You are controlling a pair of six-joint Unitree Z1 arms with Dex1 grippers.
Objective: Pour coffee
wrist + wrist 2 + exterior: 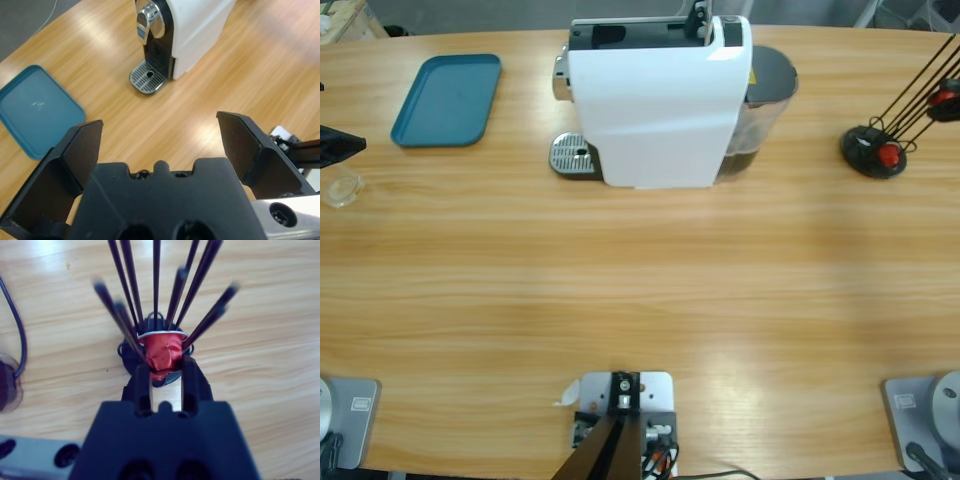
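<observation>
While the left gripper (157,145) gapes wide, the right gripper (165,371) is narrowly parted; a small clear tumbler (340,187) stands near the left.

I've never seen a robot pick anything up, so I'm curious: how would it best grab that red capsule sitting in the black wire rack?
Probably by the crumpled red body, just below its silver rim. The red capsule sits between the black wire rack's upright rods, so these block most sides. The right pincer faces the one open gap, its jaws nearly closed around the capsule's lower part. The rim should help stop slipping.
</observation>
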